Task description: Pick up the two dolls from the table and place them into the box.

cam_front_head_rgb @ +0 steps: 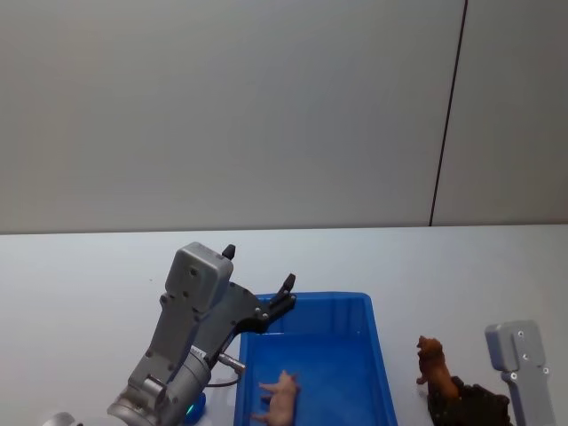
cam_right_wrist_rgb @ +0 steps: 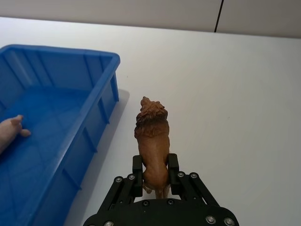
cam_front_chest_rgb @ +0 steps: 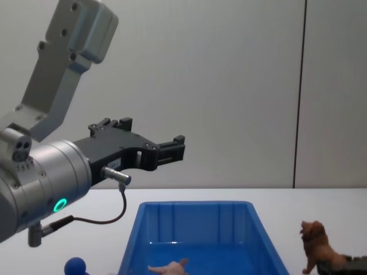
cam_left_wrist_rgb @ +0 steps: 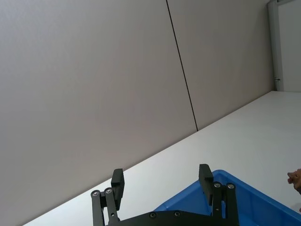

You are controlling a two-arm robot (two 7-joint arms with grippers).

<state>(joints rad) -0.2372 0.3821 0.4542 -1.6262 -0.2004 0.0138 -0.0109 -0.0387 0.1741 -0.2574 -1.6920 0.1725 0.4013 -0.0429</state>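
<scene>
Farthest left, a small blue doll (cam_front_chest_rgb: 75, 266) with a round head shows low down, just beside the box's left wall. Above it my left gripper (cam_left_wrist_rgb: 161, 184) hangs in the air over the box's far left corner. Its fingers are spread wide with nothing between them, so I take that arm to be idle.

The blue box (cam_front_head_rgb: 315, 298) sits in the middle of the white table (cam_right_wrist_rgb: 235, 94). The pale doll (cam_front_head_rgb: 280, 397) lies on its side on the box floor, near the front. I count that one as done.

To the right of the box, near its right wall but apart from it, is the brown doll (cam_right_wrist_rgb: 153, 136), a lion facing away from me. My right gripper (cam_right_wrist_rgb: 155, 165) is clamped on its hindquarters, one finger on each flank. I cannot tell whether its feet rest on the table or hang just clear of it.

I judge I am at the grasp of the second doll. The next move calls for a straight lift high enough to clear the thick rim, then a carry leftward over the open floor beside the pale doll before I let go.
</scene>
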